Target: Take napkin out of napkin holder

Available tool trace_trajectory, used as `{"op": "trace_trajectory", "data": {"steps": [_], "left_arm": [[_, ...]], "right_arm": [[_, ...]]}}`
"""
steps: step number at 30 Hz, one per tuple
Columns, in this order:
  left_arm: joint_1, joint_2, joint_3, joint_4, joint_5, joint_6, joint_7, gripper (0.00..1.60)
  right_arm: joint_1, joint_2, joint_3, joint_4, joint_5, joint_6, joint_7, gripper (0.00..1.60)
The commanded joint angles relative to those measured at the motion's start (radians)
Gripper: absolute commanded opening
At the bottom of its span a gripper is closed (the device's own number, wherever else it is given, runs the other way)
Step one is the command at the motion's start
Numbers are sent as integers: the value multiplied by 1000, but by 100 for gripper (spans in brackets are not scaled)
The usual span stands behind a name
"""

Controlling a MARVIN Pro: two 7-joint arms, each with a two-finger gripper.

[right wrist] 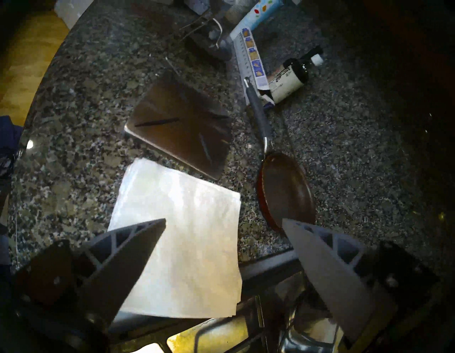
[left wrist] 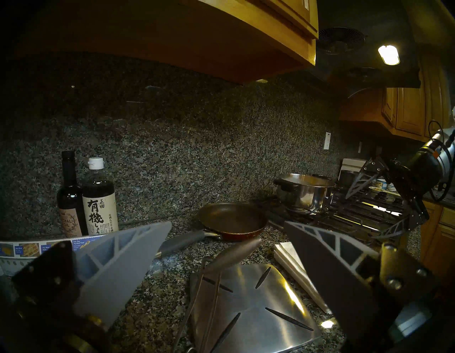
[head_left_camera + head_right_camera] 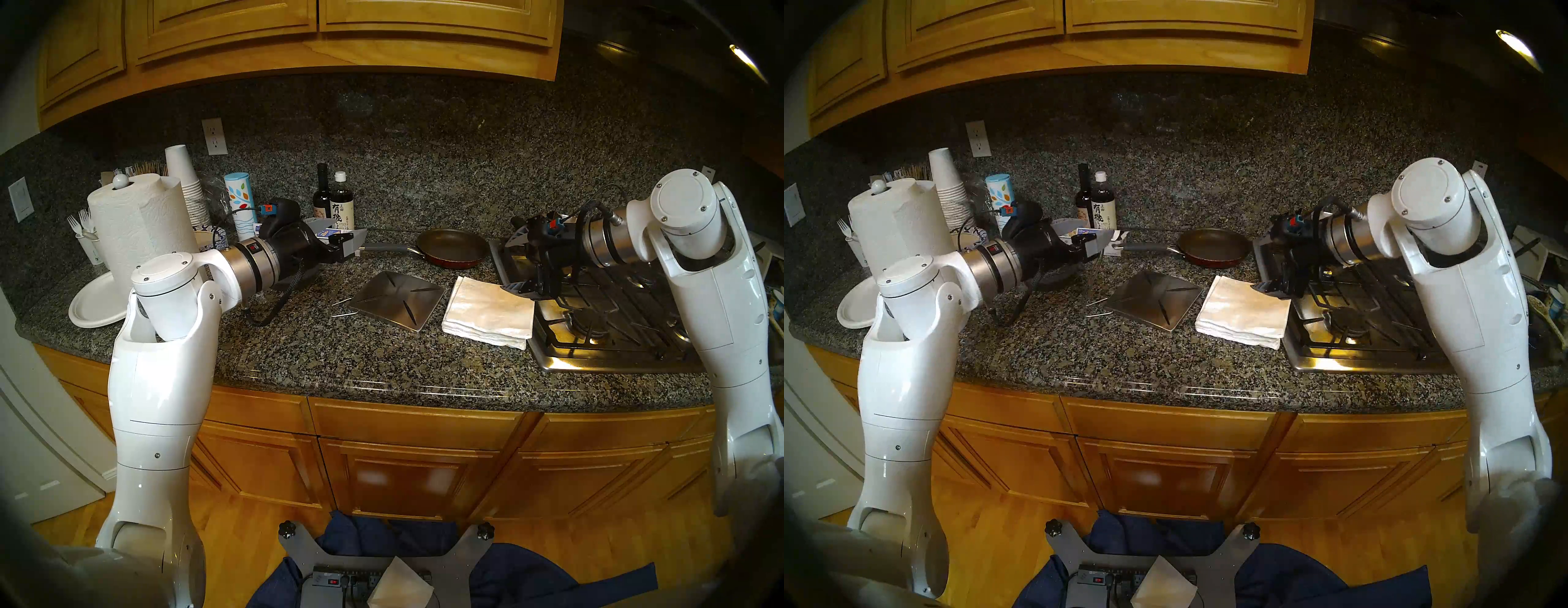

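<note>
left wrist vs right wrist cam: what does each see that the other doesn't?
Left wrist only: a steel pot on the stove's back burner, the lit hood lamp, the holder's leaf-shaped tip raised between the open left gripper fingers, and the right gripper from the side.

Right wrist only: the whole top face of the napkin stack, lying beside the plate with one edge over the stove rim, under the open right gripper.

Both: the empty napkin holder, frying pan, soy sauce bottle, granite counter.
</note>
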Motion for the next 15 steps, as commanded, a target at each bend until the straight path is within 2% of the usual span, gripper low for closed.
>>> {"op": "trace_trajectory", "data": {"steps": [1,2,3,10,12,15], "left_arm": [[-18,16,-28,-55,-2,13,4,160],[-16,17,-31,-58,-3,15,4,160],[-13,19,-34,-63,-3,18,5,160],[1,25,-51,-89,-2,37,19,160],[7,24,-57,-95,1,43,29,160],[19,22,-65,-107,6,44,48,160]], "right_arm": [[33,-124,30,44,26,-20,-123,160],[45,-106,12,54,40,-21,-110,160],[32,-148,32,63,38,-31,-150,160],[29,-199,34,104,65,-71,-220,160],[27,-206,34,111,70,-83,-232,146],[23,-214,39,119,86,-95,-234,112]]}}
